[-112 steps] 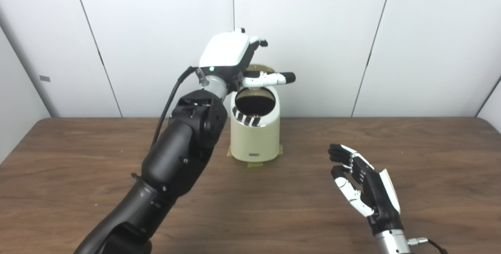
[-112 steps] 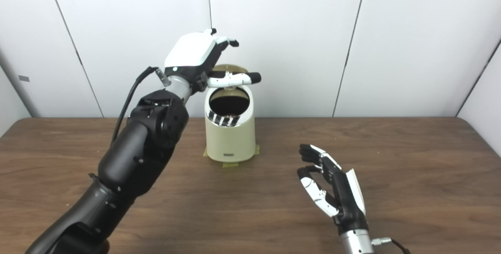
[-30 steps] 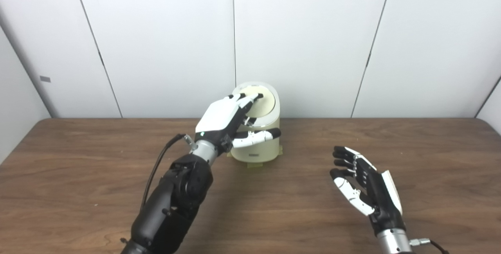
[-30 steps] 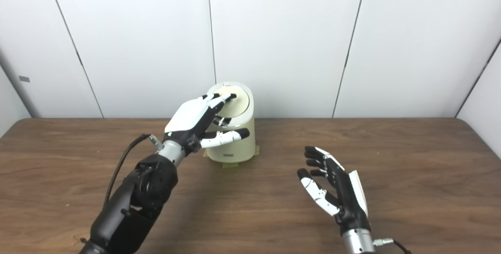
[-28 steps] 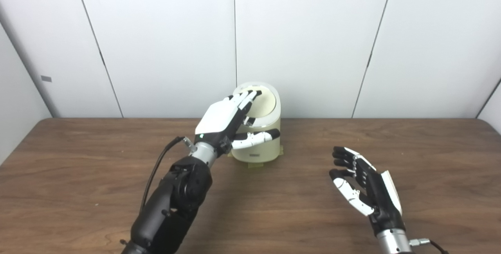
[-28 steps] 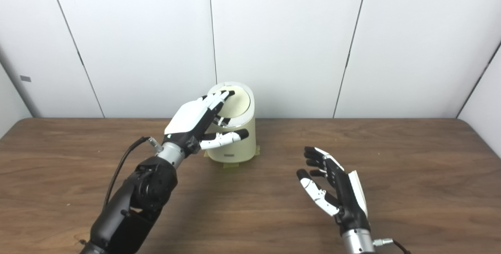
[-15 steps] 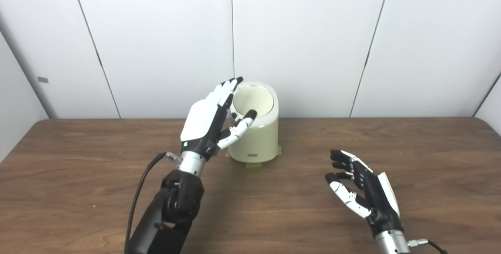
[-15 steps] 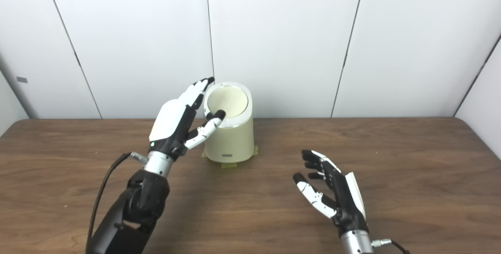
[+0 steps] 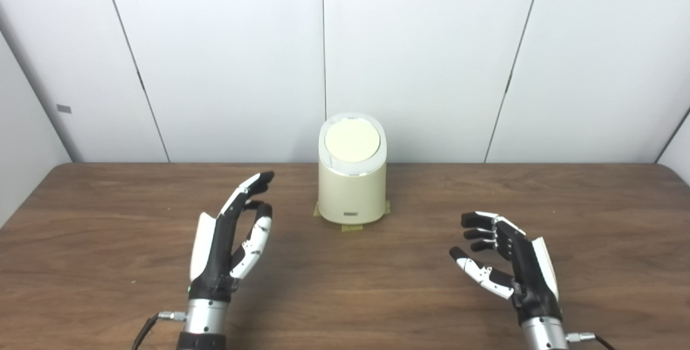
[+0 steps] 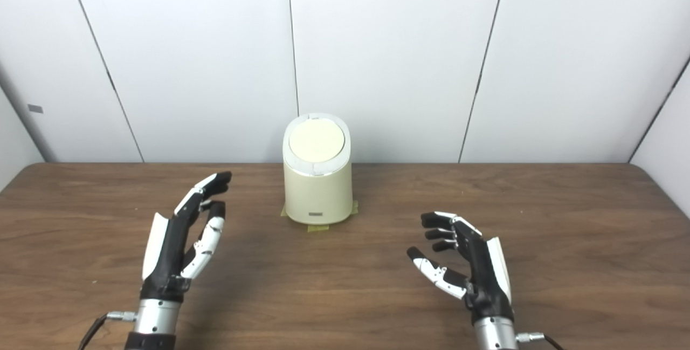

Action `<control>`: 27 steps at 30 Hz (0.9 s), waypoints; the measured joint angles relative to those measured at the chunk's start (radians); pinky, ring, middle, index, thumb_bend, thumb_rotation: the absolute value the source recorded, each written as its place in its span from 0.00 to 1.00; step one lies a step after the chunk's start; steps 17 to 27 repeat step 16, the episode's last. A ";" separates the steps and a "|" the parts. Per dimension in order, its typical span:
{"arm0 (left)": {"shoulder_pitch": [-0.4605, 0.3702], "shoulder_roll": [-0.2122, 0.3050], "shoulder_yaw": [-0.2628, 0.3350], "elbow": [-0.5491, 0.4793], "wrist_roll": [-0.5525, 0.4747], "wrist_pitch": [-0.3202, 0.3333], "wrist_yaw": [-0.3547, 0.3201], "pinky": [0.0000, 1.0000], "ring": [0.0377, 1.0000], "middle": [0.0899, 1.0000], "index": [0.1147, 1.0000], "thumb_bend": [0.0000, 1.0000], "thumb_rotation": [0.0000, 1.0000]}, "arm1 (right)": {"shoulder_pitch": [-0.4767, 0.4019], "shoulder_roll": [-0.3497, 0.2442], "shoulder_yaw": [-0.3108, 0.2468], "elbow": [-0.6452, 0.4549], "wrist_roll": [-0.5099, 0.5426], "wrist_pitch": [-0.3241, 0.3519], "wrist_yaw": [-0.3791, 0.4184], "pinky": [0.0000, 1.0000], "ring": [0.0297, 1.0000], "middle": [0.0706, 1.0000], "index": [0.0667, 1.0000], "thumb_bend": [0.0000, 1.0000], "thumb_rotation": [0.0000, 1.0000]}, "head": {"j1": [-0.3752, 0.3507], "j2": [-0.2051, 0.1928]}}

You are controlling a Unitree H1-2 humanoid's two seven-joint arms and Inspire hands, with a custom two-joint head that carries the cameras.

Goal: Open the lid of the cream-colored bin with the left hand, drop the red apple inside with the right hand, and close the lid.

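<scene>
The bin (image 9: 351, 180) stands upright at the table's (image 9: 108, 263) far edge, lid (image 9: 351, 141) down. Nearer and left of it the left hand (image 9: 229, 245) is raised, fingers apart, empty. Right of it the right hand (image 9: 506, 261), palm inward, is likewise spread and empty.

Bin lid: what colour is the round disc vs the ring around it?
Lid disc is cream; its ring is white. Clearest in left eye view.
</scene>
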 measured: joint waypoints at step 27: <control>0.071 0.008 0.074 -0.049 -0.162 -0.002 -0.073 0.70 0.79 0.80 0.76 0.20 0.41 | 0.000 0.007 -0.015 0.002 0.018 -0.010 -0.013 0.54 0.60 0.62 0.60 0.28 0.05 | 0.003 0.008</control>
